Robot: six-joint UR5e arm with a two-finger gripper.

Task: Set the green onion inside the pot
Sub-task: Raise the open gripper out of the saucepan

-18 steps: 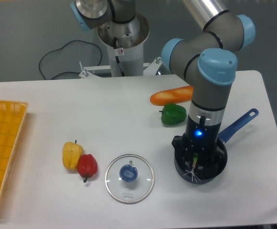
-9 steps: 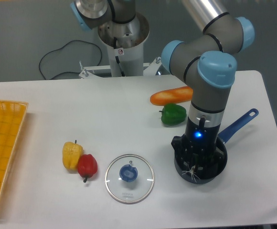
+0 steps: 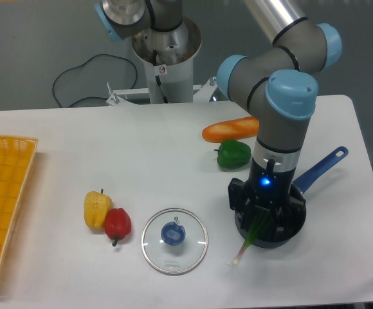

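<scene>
The pot (image 3: pixel 284 237) is a small dark saucepan with a blue handle (image 3: pixel 322 167), standing at the right front of the table. My gripper (image 3: pixel 267 217) hangs down at a tilt into it, and its black fingers (image 3: pixel 238 196) look spread, so it reads as open. The green onion (image 3: pixel 251 235) slants out from between the fingers over the pot's front-left rim. Its white bulb end (image 3: pixel 236 261) rests on the table outside the pot, and its upper green part is hidden behind the gripper.
A glass lid with a blue knob (image 3: pixel 174 241) lies left of the pot. A green bell pepper (image 3: pixel 233 154) and a carrot (image 3: pixel 231 129) sit behind it. Yellow (image 3: pixel 96 209) and red (image 3: pixel 118 223) peppers lie further left, near a yellow basket (image 3: pixel 3 193) at the table's left edge.
The onion, earlier held upright with only its wispy roots showing in the pot, has dropped and tipped out over the rim onto the table. The fingers have spread wider.
</scene>
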